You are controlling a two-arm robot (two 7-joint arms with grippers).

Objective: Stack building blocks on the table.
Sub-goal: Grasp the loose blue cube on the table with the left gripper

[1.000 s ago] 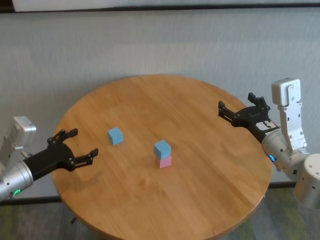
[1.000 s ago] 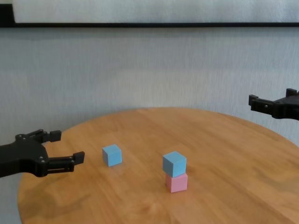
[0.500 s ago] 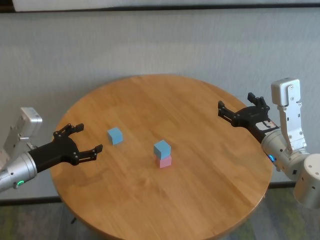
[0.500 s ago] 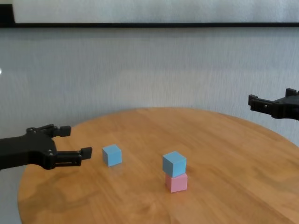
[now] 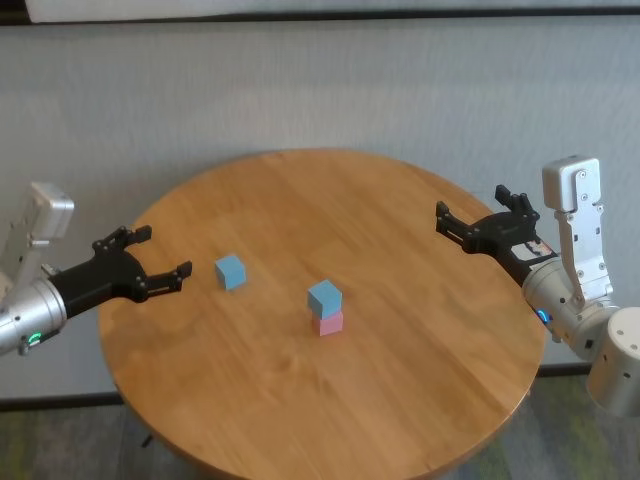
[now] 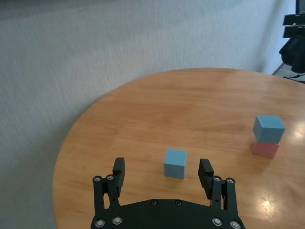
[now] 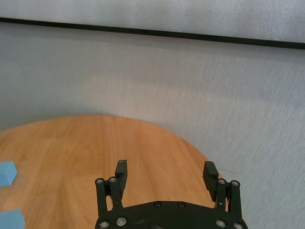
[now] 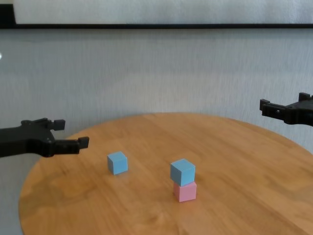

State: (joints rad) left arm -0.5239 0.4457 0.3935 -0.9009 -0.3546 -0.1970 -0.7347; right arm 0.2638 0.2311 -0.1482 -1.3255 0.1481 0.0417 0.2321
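On the round wooden table (image 5: pixel 330 200) a light blue block (image 5: pixel 324 297) sits on top of a pink block (image 5: pixel 331 323) near the middle. A second light blue block (image 5: pixel 230 270) lies alone to their left. My left gripper (image 5: pixel 163 252) hovers open and empty over the table's left edge, a short way left of the lone blue block (image 6: pixel 175 163), which shows just ahead of its fingers in the left wrist view. My right gripper (image 5: pixel 472 203) hangs open and empty above the table's right edge, well away from the stack (image 8: pixel 182 172).
A plain grey wall runs behind the table, with a dark strip (image 8: pixel 156 26) high on it. Bare wood (image 8: pixel 234 147) surrounds the blocks on all sides. Floor shows beyond the table's rim (image 5: pixel 560 440).
My left gripper has lifted and moved away from the table's near edge, ending a short way left of the lone blue block. The right arm and all blocks have stayed still.
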